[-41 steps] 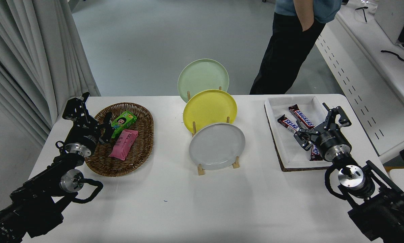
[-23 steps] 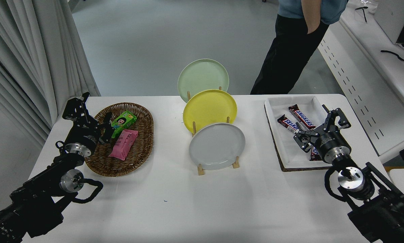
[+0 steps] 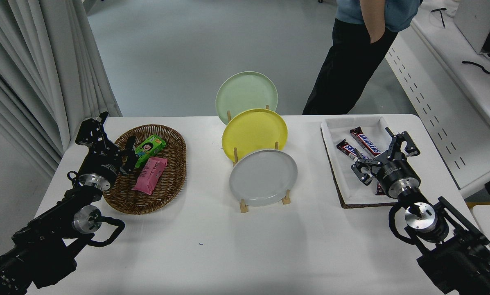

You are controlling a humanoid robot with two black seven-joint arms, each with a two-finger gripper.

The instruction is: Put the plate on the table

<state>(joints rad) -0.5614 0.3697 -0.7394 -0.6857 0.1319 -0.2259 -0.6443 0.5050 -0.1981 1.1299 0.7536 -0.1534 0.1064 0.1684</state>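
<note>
While the plate (image 3: 263, 177) stands upright in the rack (image 3: 264, 200) mid-table (image 3: 236, 250) | right gripper (image 3: 382, 157) hovers over the tray (image 3: 343, 180), fingers spread, empty, arm reaching from lower right | left gripper (image 3: 101, 139) parked beside the basket (image 3: 163, 196), fingers spread

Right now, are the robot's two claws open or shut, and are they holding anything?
Left gripper: open, holding nothing, by the basket.
Right gripper: open, holding nothing, over the tray.

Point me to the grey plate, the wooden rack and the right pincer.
grey plate (image 3: 263, 177), head view, centre of its face
wooden rack (image 3: 243, 206), head view, front left foot
right pincer (image 3: 382, 155), head view, midway between fingertips
</note>
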